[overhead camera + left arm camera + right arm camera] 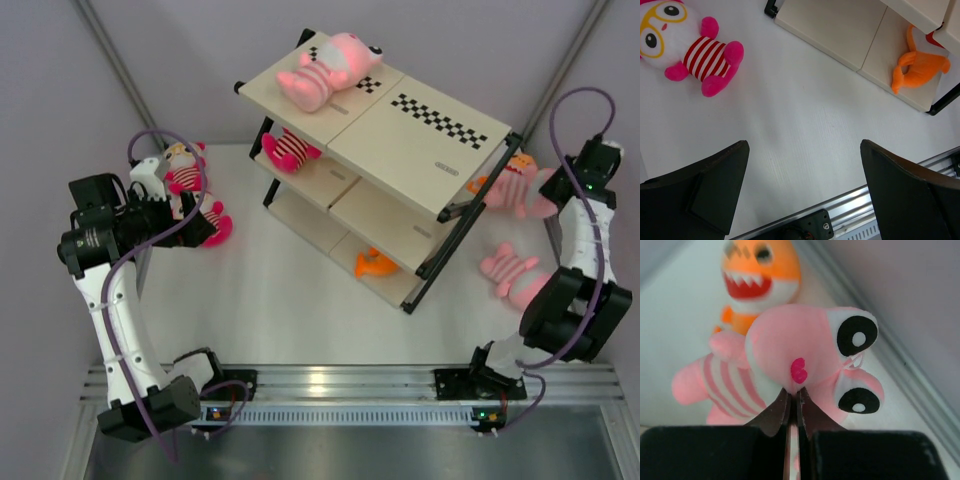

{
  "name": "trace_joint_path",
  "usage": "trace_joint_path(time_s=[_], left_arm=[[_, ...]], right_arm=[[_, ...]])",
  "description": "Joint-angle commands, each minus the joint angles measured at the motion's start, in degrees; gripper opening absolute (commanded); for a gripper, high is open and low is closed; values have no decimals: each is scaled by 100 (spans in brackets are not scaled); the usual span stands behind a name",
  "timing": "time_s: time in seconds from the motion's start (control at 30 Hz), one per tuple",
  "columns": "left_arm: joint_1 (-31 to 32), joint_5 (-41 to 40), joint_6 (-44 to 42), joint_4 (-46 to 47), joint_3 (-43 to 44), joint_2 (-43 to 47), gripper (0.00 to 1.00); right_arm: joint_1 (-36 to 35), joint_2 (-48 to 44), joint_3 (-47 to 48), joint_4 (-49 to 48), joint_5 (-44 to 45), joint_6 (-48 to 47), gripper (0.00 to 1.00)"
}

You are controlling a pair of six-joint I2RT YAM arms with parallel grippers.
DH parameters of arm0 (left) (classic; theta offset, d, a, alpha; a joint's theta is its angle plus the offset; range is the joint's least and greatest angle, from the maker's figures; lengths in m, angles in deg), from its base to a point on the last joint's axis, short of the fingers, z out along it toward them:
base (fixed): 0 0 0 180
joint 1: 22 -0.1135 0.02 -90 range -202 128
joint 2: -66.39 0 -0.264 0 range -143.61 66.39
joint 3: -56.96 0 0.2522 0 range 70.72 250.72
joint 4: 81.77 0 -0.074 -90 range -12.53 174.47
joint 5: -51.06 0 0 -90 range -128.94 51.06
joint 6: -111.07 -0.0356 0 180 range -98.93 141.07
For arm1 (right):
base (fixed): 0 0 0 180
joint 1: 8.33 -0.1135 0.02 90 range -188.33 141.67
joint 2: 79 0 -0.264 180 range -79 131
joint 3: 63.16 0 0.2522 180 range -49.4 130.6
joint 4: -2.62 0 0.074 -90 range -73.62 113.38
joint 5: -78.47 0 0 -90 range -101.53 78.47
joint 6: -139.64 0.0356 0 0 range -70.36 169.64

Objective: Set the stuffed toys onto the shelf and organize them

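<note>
The shelf [420, 135] stands in the middle. A pale-pink toy [328, 70] lies on its top board, a hot-pink striped toy [290, 150] on the middle tier, and an orange toy [375, 263] on the bottom tier, also in the left wrist view [917, 67]. My right gripper [793, 392] is shut, pinching the face of a pale-pink striped toy [800, 347] right of the shelf [522, 185]; an orange toy [760, 275] sits behind it. My left gripper [802, 150] is open and empty above bare table, near a hot-pink toy [705, 57].
Another pale-pink toy [510, 272] lies on the table at the right. Two hot-pink toys [182, 165] [216, 226] lie at the left by my left gripper [200, 228]. A metal rail [340, 380] runs along the near edge. Grey walls close in behind.
</note>
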Motion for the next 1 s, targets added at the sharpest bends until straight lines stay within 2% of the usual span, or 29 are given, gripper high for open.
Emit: trace_joint_path(time_s=[0.0, 0.13, 0.2, 0.3, 0.4, 0.43, 0.53, 0.57, 0.73, 0.97], left_arm=[[-1, 82, -124, 193, -44, 23, 99], [8, 65, -168, 193, -88, 50, 99], [8, 65, -186, 193, -114, 50, 99], [-1, 91, -203, 202, -140, 50, 99], [8, 118, -221, 202, -167, 67, 99], [-1, 100, -221, 184, -175, 76, 99], [-1, 100, -238, 193, -211, 102, 99], [8, 118, -239, 193, -219, 120, 99], [8, 91, -274, 184, -272, 181, 99], [-1, 100, -274, 193, -299, 181, 99]], right_arm=[[-27, -1311, 1034, -681, 285, 378, 0], [-185, -1584, 2305, -691, -381, 230, 0], [-509, -1515, 2843, -421, -611, -233, 0], [-1396, -1225, 4255, 379, -752, -956, 0], [-2004, -943, 5005, 863, -1821, -1072, 0], [-2188, -882, 5086, 908, -2399, -1080, 0], [-2566, -785, 5324, 1223, -2668, -1238, 0], [-2855, -715, 5368, 1329, -2651, -1265, 0], [-3235, -635, 5605, 1778, -2634, -1011, 0], [-3622, -968, 5571, 2034, -2344, 25, 0]])
